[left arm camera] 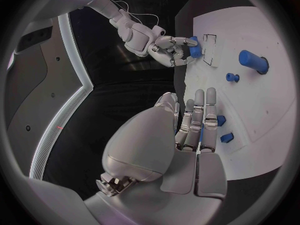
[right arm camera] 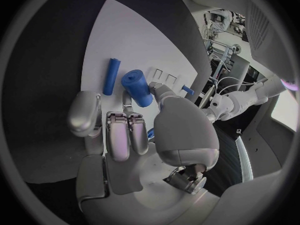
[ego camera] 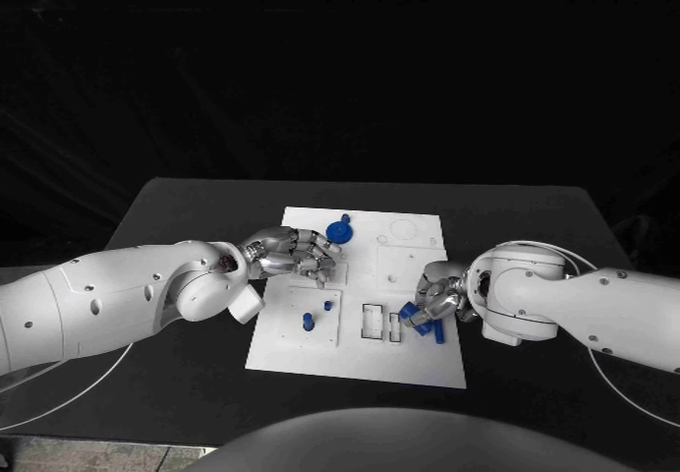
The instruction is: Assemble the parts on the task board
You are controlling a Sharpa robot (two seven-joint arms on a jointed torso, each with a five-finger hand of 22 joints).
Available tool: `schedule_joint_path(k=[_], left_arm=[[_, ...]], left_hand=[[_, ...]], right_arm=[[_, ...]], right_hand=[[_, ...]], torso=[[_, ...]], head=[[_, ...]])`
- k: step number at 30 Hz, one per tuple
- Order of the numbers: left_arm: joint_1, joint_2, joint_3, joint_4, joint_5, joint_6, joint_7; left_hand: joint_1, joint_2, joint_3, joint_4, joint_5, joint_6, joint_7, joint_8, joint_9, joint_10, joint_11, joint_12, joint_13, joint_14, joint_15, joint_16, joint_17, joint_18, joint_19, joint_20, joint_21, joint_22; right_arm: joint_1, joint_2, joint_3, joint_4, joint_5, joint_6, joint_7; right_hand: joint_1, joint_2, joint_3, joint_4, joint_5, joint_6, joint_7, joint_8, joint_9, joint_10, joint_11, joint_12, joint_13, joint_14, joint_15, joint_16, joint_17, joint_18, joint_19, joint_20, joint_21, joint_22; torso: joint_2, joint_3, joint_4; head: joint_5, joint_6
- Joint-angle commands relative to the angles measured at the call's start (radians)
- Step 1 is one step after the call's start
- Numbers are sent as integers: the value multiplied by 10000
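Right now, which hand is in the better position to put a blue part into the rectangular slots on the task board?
Probably the right hand. It already grips a blue cylinder and sits right beside the rectangular slots. The left hand rests farther up the task board and holds nothing.

The head view is dim overall: the room behind the black table (ego camera: 185, 211) is nearly lost in darkness from ten to two o'clock. Light falls from above, so the white task board (ego camera: 358, 334) and the two white arms stand out brightly, with mild glare on the arm shells. Shadows under the hands are soft. Both wrist views are round fisheye pictures in a dark frame; straight board edges bend toward the rim. Near parts of each palm look soft, and the silver fingers (left arm camera: 199, 116) carry gleaming highlights.
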Motion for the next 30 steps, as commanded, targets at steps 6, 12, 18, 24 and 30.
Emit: schedule_joint_path(k=[6, 12, 18, 24, 30], left_arm=[[-23, 13, 4, 3, -57, 216, 18], [-25, -9, 4, 11, -57, 208, 0], [-25, -22, 4, 26, -57, 203, -14], [-25, -21, 4, 21, -57, 216, -30], [-25, -12, 4, 17, -57, 240, -46]], left_hand=[[31, -52, 46, 3, 40, 65, 199, -58, 5, 65, -8, -45, -15, 50, 3, -22, -13, -59, -36, -6, 66, 125], [31, -52, 46, 3, 40, 65, 199, -58, 5, 65, -8, -45, -15, 50, 3, -22, -13, -59, -36, -6, 66, 125], [31, -52, 46, 3, 40, 65, 199, -58, 5, 65, -8, -45, -15, 50, 3, -22, -13, -59, -36, -6, 66, 125], [32, -62, 67, 2, 43, 67, 200, -68, 4, 88, -9, -56, -23, 53, 2, -22, -15, -63, -36, -9, 76, 143], [32, -62, 67, 2, 43, 67, 200, -68, 4, 88, -9, -56, -23, 53, 2, -22, -15, -63, -36, -9, 76, 143]], right_arm=[[190, 81, 15, -45, 3337, -964, 127], [187, 332, 13, -222, 3808, -1120, 177], [85, 606, 10, -473, 3946, -1140, 72], [-35, 813, 9, -628, 3958, -1101, -45], [-88, 921, 8, -746, 3964, -948, -97]], right_hand=[[-75, 227, 1733, -1586, -121, 847, -754, 42, -36, 1014, -31, 27, 2625, 823, -11, -13, 1205, 48, 75, 1, 74, 1316], [-100, 303, 1765, -1532, -103, 834, -752, 39, -50, 1014, -31, 27, 2625, 814, -10, -32, 1155, 58, 60, 1, 4, 1301], [-181, 338, 1764, -1452, -62, 835, -740, 58, -53, 1014, -25, 27, 2625, 808, -6, -42, 1127, 78, 27, 2, -131, 1270], [-346, 406, 1749, -1287, -100, 792, -720, 53, -73, 1014, -13, 27, 2625, 802, 3, -49, 1104, 95, -12, 7, -261, 1239], [-477, 471, 1748, -1148, -149, 729, -697, 35, -95, 1014, -1, 27, 2625, 798, 11, -56, 1082, 111, -41, 13, -373, 1214]], torso=[[3, -1, 16], [4, -7, 8], [-2, -8, 12], [7, 0, 7], [6, -3, 10]], head=[[-44, 2], [-70, 2], [-55, 2], [-57, 2], [-46, 2]])
